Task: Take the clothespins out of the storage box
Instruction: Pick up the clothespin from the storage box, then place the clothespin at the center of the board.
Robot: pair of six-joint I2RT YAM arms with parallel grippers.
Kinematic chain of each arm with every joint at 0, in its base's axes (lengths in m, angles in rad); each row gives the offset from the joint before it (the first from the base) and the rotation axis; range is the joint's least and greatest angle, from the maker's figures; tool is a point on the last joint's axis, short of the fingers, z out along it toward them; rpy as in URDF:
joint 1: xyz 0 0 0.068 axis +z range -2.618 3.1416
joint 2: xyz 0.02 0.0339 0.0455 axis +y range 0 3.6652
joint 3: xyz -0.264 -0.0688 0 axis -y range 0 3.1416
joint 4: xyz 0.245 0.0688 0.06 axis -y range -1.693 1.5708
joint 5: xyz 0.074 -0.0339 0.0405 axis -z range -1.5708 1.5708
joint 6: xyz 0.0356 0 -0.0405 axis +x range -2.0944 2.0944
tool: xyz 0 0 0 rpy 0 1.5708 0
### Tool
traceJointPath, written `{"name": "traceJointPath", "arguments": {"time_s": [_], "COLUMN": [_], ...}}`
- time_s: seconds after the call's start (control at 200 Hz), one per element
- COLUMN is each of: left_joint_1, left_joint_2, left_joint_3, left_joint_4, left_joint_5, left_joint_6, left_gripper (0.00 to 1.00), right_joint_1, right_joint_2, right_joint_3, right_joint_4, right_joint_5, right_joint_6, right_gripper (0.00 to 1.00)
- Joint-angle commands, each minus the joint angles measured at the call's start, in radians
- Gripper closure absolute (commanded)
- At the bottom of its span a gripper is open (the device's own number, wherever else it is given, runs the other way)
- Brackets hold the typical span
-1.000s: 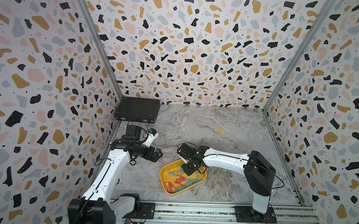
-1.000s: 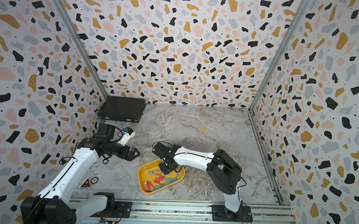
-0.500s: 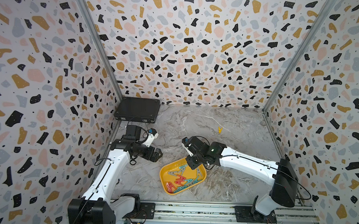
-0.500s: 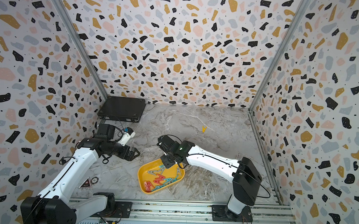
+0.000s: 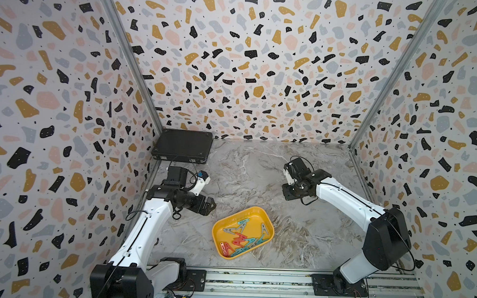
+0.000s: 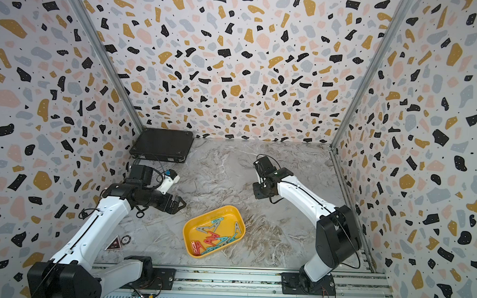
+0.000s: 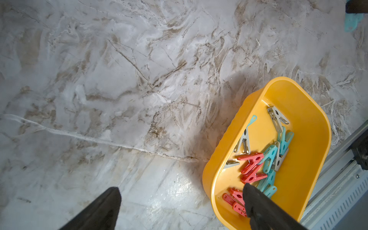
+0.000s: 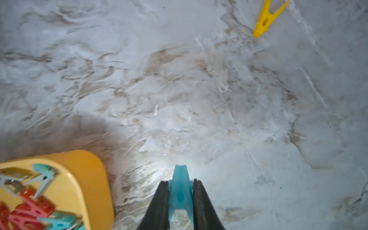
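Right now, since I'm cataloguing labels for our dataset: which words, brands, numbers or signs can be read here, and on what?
No legible text anywhere.
Red triangular sticker on the table: too small to read.
Round sticker beside it: too small to read.
Storage box, clothespins, black case: no markings visible.

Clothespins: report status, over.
Right gripper shut on teal clothespin, clear of storage box. Left gripper open, empty. Other clothespins in box; yellow clothespin on table.

Yellow storage box [image 5: 254,214]; teal, red, grey clothespins [image 5: 241,239]; grey-marbled table [image 5: 244,169]
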Motion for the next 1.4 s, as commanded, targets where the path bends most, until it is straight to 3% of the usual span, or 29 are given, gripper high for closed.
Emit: {"name": "traceJointPath", "arguments": {"time_s": [0.0, 0.275, 0.826, 1.091, 1.397], "left_joint_1": [0.006, 0.006, 0.006, 0.006, 0.006], "left_joint_2": [-0.015, -0.014, -0.02, -0.018, -0.019], "left_joint_3": [-0.012, -0.012, -0.012, -0.011, -0.01], "left_joint_4": [0.013, 0.013, 0.01, 0.011, 0.009], "left_joint_5": [0.002, 0.009, 0.01, 0.013, 0.016], "left_joint_6": [0.005, 0.006, 0.008, 0.008, 0.008], "left_gripper": [0.0, 0.0, 0.0, 0.0, 0.0], "right_joint_1": [-0.091, -0.285, -0.382, -0.381, -0.382], "right_joint_2": [0.052, 0.263, 0.734, 0.795, 0.722], "right_joint_3": [0.038, 0.195, 0.789, 0.87, 0.879], "right_joint_4": [-0.034, -0.016, -0.184, -0.208, -0.232], "right_joint_5": [-0.045, -0.092, -0.12, -0.143, -0.151], "right_joint_6": [-0.045, -0.075, -0.118, -0.117, -0.104], "right_gripper": [0.81, 0.82, 0.81, 0.73, 0.6]}}
